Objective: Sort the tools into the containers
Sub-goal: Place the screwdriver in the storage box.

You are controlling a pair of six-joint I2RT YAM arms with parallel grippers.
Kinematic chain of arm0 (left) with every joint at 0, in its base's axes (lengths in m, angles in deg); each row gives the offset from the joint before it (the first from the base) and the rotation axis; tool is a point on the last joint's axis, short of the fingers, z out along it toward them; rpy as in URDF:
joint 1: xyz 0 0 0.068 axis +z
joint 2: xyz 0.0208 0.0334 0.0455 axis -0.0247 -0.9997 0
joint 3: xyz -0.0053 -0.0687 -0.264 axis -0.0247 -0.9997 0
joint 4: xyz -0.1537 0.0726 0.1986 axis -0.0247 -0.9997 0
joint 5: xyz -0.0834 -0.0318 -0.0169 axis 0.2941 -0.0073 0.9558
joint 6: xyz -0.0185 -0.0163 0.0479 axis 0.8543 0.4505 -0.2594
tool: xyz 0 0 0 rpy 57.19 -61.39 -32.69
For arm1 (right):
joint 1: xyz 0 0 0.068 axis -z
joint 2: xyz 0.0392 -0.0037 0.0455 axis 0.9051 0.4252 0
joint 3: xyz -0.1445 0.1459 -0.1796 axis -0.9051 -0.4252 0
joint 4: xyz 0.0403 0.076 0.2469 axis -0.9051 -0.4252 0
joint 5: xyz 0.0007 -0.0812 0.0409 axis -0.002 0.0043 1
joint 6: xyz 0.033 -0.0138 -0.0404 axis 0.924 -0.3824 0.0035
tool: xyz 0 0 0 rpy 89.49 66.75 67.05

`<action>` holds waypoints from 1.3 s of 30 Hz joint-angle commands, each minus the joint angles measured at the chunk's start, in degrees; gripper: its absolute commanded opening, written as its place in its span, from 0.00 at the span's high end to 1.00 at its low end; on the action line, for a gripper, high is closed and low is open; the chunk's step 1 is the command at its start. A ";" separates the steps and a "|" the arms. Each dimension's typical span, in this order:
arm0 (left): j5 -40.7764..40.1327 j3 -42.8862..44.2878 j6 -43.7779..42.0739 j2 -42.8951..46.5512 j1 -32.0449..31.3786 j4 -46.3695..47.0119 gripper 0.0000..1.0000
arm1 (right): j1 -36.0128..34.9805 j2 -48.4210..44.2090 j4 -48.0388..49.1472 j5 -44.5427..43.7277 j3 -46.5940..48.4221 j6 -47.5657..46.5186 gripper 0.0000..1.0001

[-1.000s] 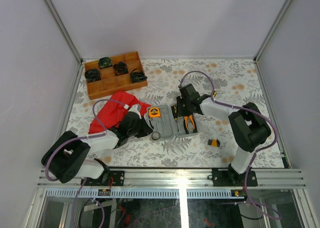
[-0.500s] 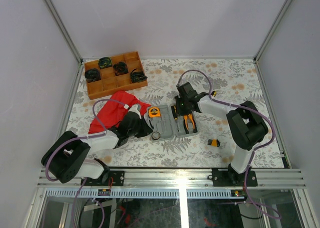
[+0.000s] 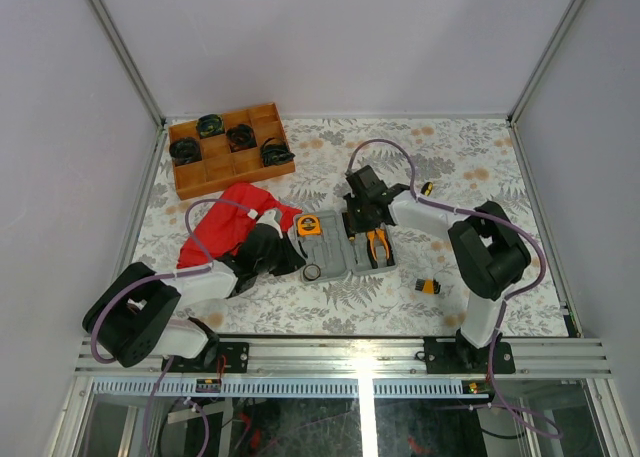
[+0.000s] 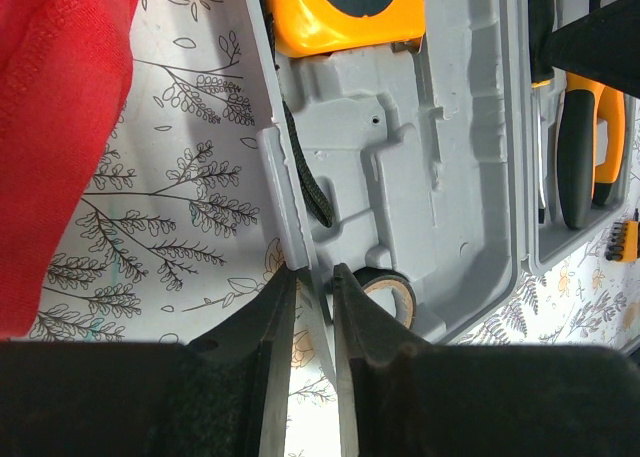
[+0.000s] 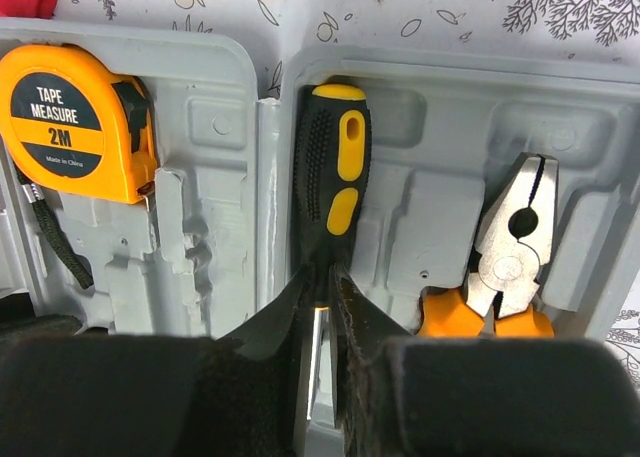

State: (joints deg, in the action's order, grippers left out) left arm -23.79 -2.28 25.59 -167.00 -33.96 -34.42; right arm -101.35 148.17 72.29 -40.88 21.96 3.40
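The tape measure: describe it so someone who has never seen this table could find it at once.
Top view, centre: an open grey tool case. In its left half, at the far corner, lies the tape measure. Alone among its neighbours it is a squat orange block with a round black label; the screwdriver and pliers are long.

At ten o'clock on the flowered tabletop (image 3: 470, 167) we see a brown wooden tray (image 3: 222, 170) — four black coiled bundles (image 3: 240, 135) sit in it, each in its own compartment. Toward five o'clock of the tray, near it, lies a crumpled red cloth (image 3: 232, 227).
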 commanded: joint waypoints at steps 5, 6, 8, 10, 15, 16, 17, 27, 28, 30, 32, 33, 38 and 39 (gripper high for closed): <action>0.16 -0.10 -1.96 -1.10 -0.79 -3.81 1.00 | -3.21 6.06 -11.33 0.66 4.92 -2.11 0.89; -0.06 0.00 -1.96 -1.16 -0.79 -3.96 1.00 | -3.71 6.79 -12.06 1.10 5.32 -2.13 0.90; -0.37 0.13 -1.96 -1.40 -0.74 -4.35 1.00 | -4.58 8.38 -13.39 1.31 5.34 -1.78 0.94; -0.39 0.10 -1.97 -1.37 -0.81 -4.41 1.00 | -5.29 10.28 -13.85 1.31 4.96 -1.01 0.98; -0.36 0.10 -2.10 -1.62 -0.84 -4.30 1.00 | -7.75 15.88 -12.42 3.79 3.59 0.78 1.00; -0.16 0.18 -2.13 -1.69 -0.91 -4.31 1.00 | -8.36 17.35 -11.56 4.93 3.03 1.33 1.00; 0.00 0.28 -2.21 -1.83 -0.99 -4.26 1.00 | -9.04 18.76 -10.94 5.59 2.37 1.76 1.00; 0.89 1.51 -2.43 -4.36 -1.96 -4.36 1.00 | -15.55 32.11 -6.68 10.26 -2.41 4.70 1.00; 0.96 1.63 -2.41 -4.55 -1.98 -4.31 1.00 | -16.32 33.83 -6.02 10.75 -2.94 5.03 1.00; 0.93 1.73 -2.40 -4.74 -1.98 -4.36 1.00 | -17.24 34.89 -4.50 11.57 -4.15 5.75 1.00; 0.57 1.65 -2.36 -4.54 -1.98 -4.55 1.00 | -17.48 33.15 -3.10 11.07 -6.05 6.46 1.00; 0.44 1.58 -2.26 -4.43 -1.95 -4.57 1.00 | -17.47 31.13 -3.05 10.15 -7.02 6.66 1.00; -1.38 1.57 -1.88 -4.08 -2.02 -5.84 1.00 | -16.93 19.81 -7.93 3.33 -7.94 6.31 1.00; -2.25 1.51 -1.76 -3.70 -1.98 -6.42 1.00 | -16.66 17.59 -8.66 2.41 -7.93 6.31 1.00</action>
State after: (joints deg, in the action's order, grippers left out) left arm -26.76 -0.42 26.11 -167.66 -34.11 -38.42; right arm -111.01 157.22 83.50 -59.76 25.02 2.55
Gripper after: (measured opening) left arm 0.163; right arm 0.011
